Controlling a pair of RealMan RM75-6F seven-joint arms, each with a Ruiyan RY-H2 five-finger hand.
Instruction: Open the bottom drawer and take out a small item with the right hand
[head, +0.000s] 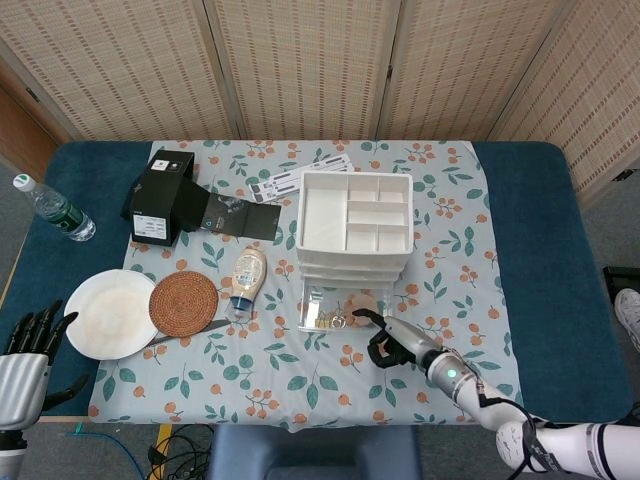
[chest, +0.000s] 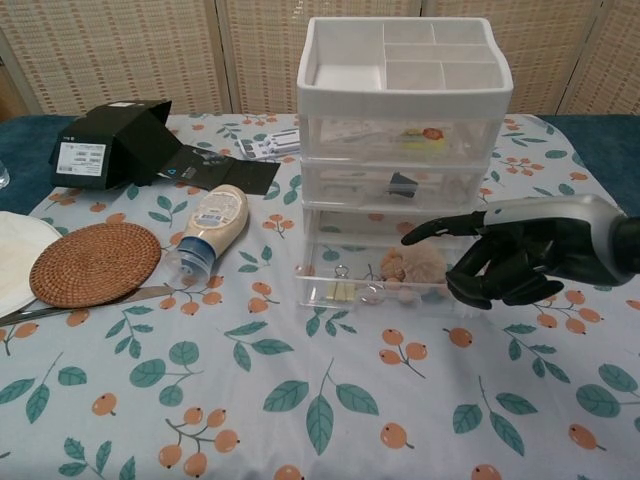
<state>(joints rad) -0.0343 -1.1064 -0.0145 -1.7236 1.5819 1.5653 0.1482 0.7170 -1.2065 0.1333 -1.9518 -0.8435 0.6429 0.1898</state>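
A white three-drawer organizer (head: 355, 225) (chest: 400, 120) stands mid-table. Its clear bottom drawer (head: 340, 312) (chest: 370, 292) is pulled out toward the table's front. Inside lie a tan shell-like item (chest: 412, 266) (head: 362, 303) and small metal clips (chest: 340, 290) (head: 325, 320). My right hand (head: 395, 342) (chest: 510, 262) hovers at the drawer's right front corner. One finger points left over the drawer, the others are curled in, and it holds nothing. My left hand (head: 25, 350) hangs off the table's front left corner with its fingers spread and nothing in it.
Left of the organizer lie a sauce bottle (head: 247, 278), a woven coaster (head: 184, 303), a white plate (head: 108, 313) and a utensil (head: 190, 332). A black box (head: 160, 195) and a leaflet (head: 295, 178) sit at the back left. A water bottle (head: 55, 210) lies at the far left.
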